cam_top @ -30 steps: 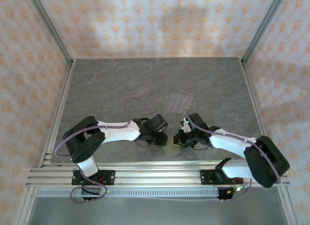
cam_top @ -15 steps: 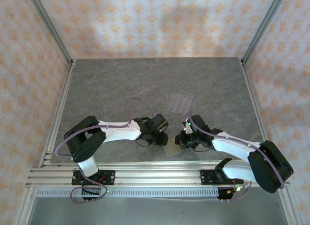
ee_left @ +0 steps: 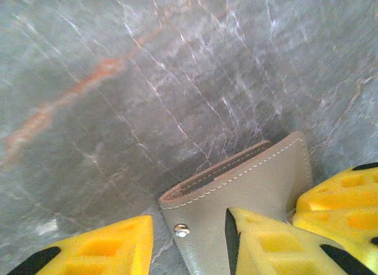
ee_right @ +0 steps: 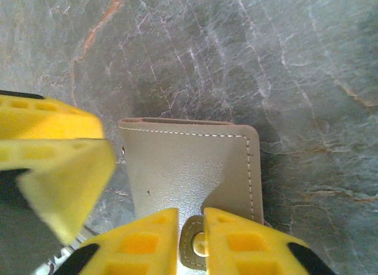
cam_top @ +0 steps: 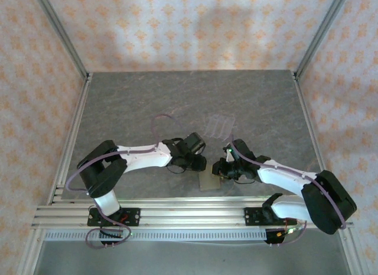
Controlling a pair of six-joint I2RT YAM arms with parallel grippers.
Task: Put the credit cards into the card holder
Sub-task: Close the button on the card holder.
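The tan card holder (cam_top: 208, 181) lies flat and closed on the grey table, between both grippers, near the front edge. My left gripper (cam_top: 199, 164) stands at its left end. In the left wrist view, its jaws (ee_left: 189, 220) are apart: one finger rests over the card holder (ee_left: 254, 180), the other stands beside it on the table. My right gripper (ee_right: 190, 219) hovers over the card holder (ee_right: 189, 162) with its jaws narrowly parted, and the snap tab (ee_right: 198, 246) shows in the gap. The credit cards are out of view.
A clear slotted plastic rack (cam_top: 218, 126) stands on the table behind the grippers. The aluminium rail (cam_top: 189, 214) runs along the front edge just below the holder. Open table lies behind and to both sides.
The right gripper's jaws have parted a little over the snap tab. The left gripper has moved slightly up and back. The holder has turned slightly, squarer to the front edge.
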